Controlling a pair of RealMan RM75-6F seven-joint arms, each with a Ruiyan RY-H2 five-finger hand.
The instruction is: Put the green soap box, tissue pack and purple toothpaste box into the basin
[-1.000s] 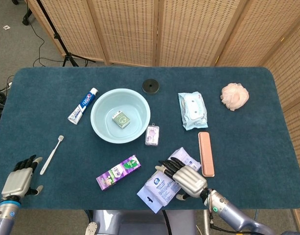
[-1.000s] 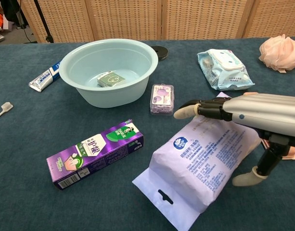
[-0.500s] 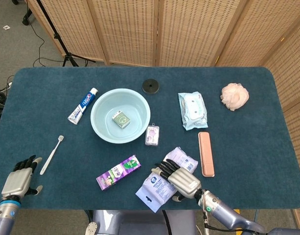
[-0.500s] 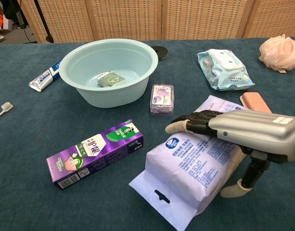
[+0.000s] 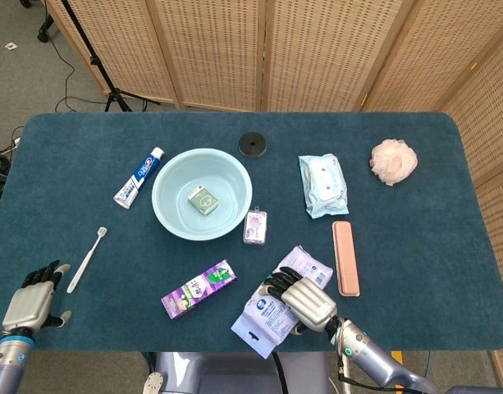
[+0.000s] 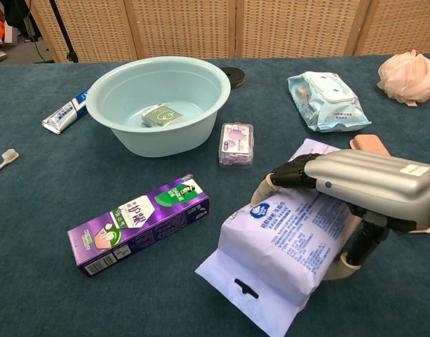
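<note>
The light blue basin [image 5: 173, 185] [image 6: 183, 137] stands left of centre with the green soap box [image 5: 203, 199] [image 6: 162, 114] lying inside it. The purple toothpaste box [image 5: 198, 289] [image 6: 141, 223] lies flat on the cloth in front of the basin. Right of that box, near the front edge, lies the white-and-blue tissue pack [image 5: 262, 317] [image 6: 278, 242]. My right hand [image 5: 304, 300] [image 6: 362, 184] grips it, fingers curled over its top and thumb against its near side. My left hand [image 5: 29, 304] rests at the front left corner, fingers apart, holding nothing.
A toothpaste tube [image 5: 139, 177] and a toothbrush [image 5: 87, 258] lie left of the basin. A small purple case [image 6: 236, 144] sits by the basin's right side. A wet-wipes pack [image 5: 322, 185], a pink case [image 5: 345, 257], a pink bath puff [image 5: 393, 160] and a black disc [image 5: 253, 144] lie further right and back.
My right hand slid left over the tissue pack and its fingers curled down onto it, the thumb closing against the pack's side. The left hand stayed still.
</note>
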